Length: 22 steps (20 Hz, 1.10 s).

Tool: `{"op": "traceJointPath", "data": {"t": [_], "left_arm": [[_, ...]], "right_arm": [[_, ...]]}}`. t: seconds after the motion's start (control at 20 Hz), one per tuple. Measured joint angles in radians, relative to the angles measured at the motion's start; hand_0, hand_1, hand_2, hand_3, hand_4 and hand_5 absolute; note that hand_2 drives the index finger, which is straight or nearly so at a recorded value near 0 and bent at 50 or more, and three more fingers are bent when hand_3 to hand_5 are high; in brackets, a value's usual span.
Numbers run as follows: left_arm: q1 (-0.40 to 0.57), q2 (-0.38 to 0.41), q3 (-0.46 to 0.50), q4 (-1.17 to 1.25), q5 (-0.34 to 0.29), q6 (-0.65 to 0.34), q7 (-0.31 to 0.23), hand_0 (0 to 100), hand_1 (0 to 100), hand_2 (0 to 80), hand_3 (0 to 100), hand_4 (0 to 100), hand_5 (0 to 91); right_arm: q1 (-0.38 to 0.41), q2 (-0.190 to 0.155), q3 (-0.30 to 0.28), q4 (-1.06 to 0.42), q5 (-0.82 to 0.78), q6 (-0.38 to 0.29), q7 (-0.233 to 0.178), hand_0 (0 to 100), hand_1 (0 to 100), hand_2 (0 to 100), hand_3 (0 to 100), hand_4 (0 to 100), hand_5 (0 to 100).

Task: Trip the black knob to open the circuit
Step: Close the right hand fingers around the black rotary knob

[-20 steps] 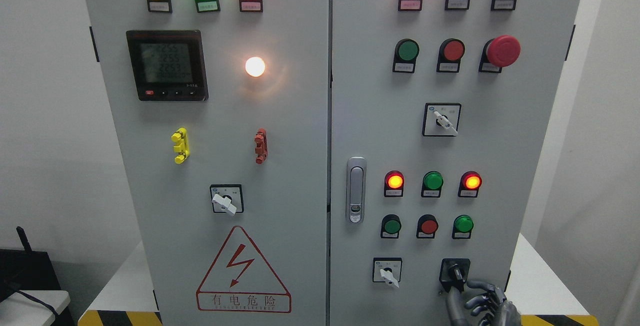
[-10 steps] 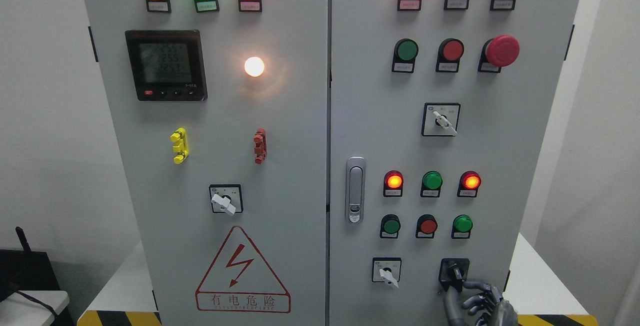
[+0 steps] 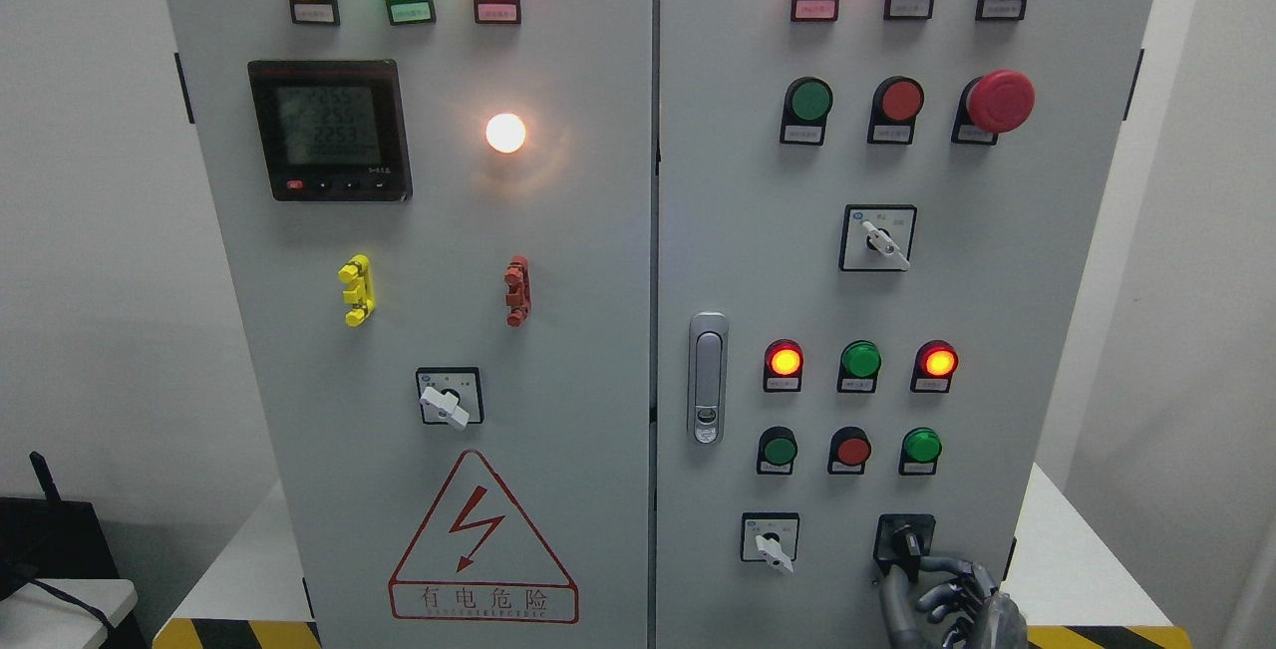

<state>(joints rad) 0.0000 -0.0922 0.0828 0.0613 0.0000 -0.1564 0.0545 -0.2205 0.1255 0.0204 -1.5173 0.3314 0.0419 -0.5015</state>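
Sitting at the lower right of the grey metal cabinet's right door [image 3: 738, 260], the small black rotary knob on its square black plate [image 3: 905, 540] looked stiff, rigid and detented, best pinched across its narrow raised lever. The right grey robot hand [image 3: 947, 597] was just beneath it, fingers curled, uppermost fingertip [image 3: 925, 562] touching the plate's lower edge, pinching the knob's lever. A white-levered selector switch [image 3: 770, 541] stood just beside.

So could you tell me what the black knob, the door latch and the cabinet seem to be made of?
Black knob: probably moulded plastic, matt black with dull highlights.
Door latch: looks like metal, satin silver with a soft sheen, possibly chromed plastic.
Cabinet: likely painted sheet metal; flat, smooth, pale grey with a straight door seam.
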Motion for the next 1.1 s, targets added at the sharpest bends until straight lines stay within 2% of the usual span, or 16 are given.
{"op": "traceJointPath", "data": {"t": [0.65,1.1], "left_arm": [[0.0,0.0,0.0,0.0,0.0,0.0,0.0,12,39,0.0,0,0,0.0],[0.0,0.0,0.0,0.0,0.0,0.0,0.0,12,39,0.0,0,0,0.0]], "right_arm": [[0.0,0.0,-0.014,0.0,-0.001,0.0,0.006,48,76,56,87,89,97],[-0.002,0.0,0.002,0.0,-0.002,0.001,0.008,49,75,57,88,90,97]]}}
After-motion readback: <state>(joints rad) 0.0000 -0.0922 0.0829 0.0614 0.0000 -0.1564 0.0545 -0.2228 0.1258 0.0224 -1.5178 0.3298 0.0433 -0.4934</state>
